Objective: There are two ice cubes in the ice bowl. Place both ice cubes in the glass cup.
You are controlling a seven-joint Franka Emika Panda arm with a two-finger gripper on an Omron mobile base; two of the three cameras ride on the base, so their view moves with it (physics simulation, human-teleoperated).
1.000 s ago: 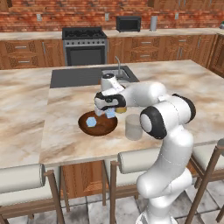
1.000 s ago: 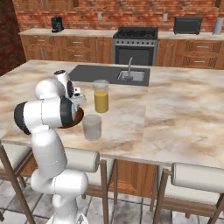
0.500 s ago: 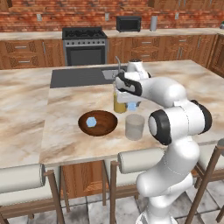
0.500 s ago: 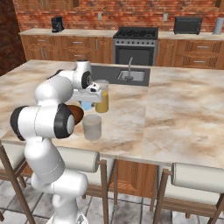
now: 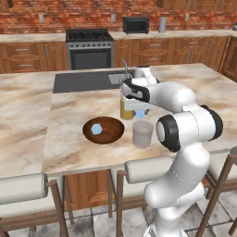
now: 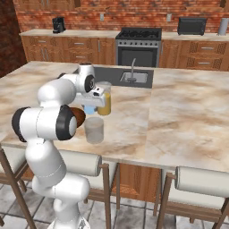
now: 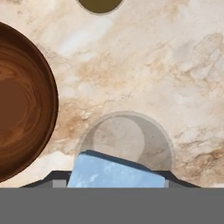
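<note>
Hand view: ice cube [image 7: 114,172] clamped between jaws, above glass cup [image 7: 127,142].

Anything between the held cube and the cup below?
Nothing visible. The gripper holds an ice cube above the cup; in the hand view the cup's open mouth lies right below it, empty inside. The orange glass stands behind, and the bowl with the other cube sits off to the side.

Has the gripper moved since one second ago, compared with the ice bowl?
Yes. The gripper, shut on an ice cube, went from over the ice bowl rightward to above the glass cup.
</note>
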